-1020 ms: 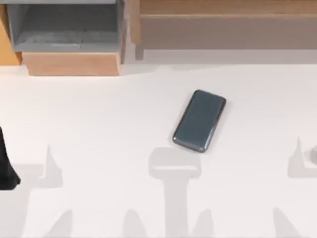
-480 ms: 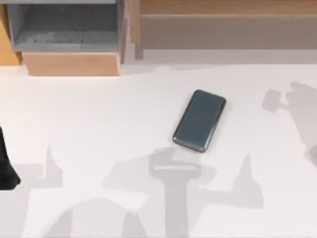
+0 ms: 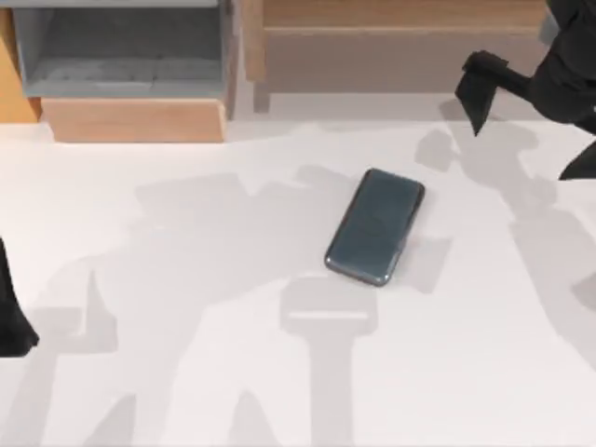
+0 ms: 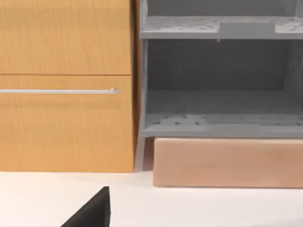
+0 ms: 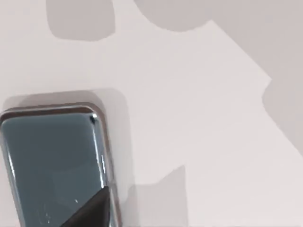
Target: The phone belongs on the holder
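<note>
The phone (image 3: 375, 226), dark blue-grey and glossy, lies flat on the white table (image 3: 186, 372) near the middle, tilted slightly off straight. My right gripper (image 3: 482, 88) hangs above the table's back right, well clear of the phone and to its right. The right wrist view looks down on one end of the phone (image 5: 52, 165), with a dark tip of my right gripper (image 5: 92, 213) at the picture's edge. My left arm (image 3: 11, 317) stays parked at the table's left edge. The holder is out of view.
A wooden cabinet with grey open shelves (image 3: 121, 56) stands at the back left above a pale wooden base (image 3: 135, 119). A long wooden unit (image 3: 391, 47) runs along the back right. The left wrist view faces the drawer handle (image 4: 57, 91) and shelves (image 4: 218, 118).
My right arm has come into the top view at the back right, and its shadow now spreads across the table. The phone and the left arm have not moved.
</note>
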### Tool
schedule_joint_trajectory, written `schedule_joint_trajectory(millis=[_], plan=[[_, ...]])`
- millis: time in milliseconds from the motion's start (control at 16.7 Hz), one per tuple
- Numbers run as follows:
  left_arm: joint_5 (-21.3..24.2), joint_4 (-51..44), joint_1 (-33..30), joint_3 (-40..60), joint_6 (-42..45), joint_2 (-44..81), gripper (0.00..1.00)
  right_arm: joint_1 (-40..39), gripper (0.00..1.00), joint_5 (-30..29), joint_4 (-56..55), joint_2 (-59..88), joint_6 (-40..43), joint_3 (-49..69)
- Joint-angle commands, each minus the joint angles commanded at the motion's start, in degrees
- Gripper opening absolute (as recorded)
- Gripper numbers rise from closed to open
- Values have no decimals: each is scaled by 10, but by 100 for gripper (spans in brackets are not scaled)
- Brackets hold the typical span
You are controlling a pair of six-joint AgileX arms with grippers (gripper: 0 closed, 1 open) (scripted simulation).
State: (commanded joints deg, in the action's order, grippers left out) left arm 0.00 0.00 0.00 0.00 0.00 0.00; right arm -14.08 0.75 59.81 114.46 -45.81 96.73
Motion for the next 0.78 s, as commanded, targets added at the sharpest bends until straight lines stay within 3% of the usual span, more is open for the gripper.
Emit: schedule_joint_trajectory(millis=[420,780], plan=[[0,0,0,0,0,0,100,-116,100,-16,136,212,-76,238],[0,0,0,0,0,0,100,-160,100,-22,168,257,-93,312]])
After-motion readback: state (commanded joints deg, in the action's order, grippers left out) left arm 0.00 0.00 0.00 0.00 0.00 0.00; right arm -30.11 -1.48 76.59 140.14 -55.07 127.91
